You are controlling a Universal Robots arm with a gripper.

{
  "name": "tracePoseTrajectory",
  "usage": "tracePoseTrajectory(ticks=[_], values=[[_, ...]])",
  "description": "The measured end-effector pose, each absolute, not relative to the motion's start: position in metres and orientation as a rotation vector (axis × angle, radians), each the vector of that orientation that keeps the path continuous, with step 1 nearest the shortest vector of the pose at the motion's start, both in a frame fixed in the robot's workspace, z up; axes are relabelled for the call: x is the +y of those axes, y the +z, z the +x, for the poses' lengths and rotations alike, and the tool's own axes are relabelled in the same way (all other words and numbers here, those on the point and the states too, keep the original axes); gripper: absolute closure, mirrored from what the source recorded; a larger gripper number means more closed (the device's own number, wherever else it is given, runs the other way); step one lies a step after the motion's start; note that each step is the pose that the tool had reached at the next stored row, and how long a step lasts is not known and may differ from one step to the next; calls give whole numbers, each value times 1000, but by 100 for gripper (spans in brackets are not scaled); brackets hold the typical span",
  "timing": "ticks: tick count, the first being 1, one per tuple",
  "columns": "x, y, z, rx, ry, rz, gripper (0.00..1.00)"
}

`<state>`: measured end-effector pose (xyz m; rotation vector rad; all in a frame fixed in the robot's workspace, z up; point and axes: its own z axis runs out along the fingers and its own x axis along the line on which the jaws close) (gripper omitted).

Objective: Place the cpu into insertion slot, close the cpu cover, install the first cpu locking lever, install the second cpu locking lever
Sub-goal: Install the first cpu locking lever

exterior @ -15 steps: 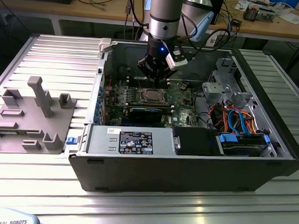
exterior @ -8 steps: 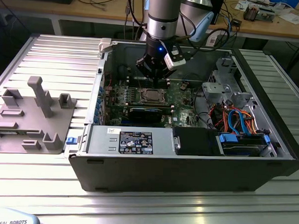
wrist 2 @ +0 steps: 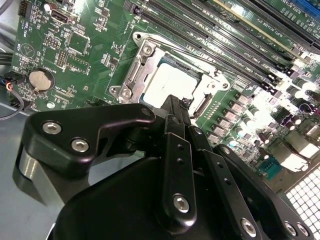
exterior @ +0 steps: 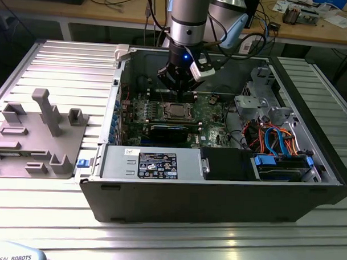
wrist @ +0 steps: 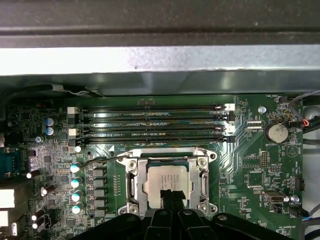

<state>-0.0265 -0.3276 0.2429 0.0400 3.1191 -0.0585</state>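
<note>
Black tool (wrist: 170, 196), fingertips pressed together holding nothing, hovers over the cpu (wrist: 167, 180) seated in the insertion slot (wrist: 131, 186); cover-closing appears in hand, needing careful contact.

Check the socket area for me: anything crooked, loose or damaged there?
Nothing stands out. The cpu lies flat and square in the insertion slot, with the cpu cover down around it. The gripper sits at the chip's edge. No visible damage on the board.

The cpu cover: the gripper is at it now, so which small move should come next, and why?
Probably press straight down a little: the gripper tip sits over the cpu cover edge, the cpu already lies seated, and a lever wire looks unlatched.
</note>
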Motion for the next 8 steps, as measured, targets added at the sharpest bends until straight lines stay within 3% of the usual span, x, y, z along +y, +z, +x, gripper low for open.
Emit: tracePoseTrajectory(ticks=[8], values=[[-328, 243, -29, 3119, -58, 40, 89]])
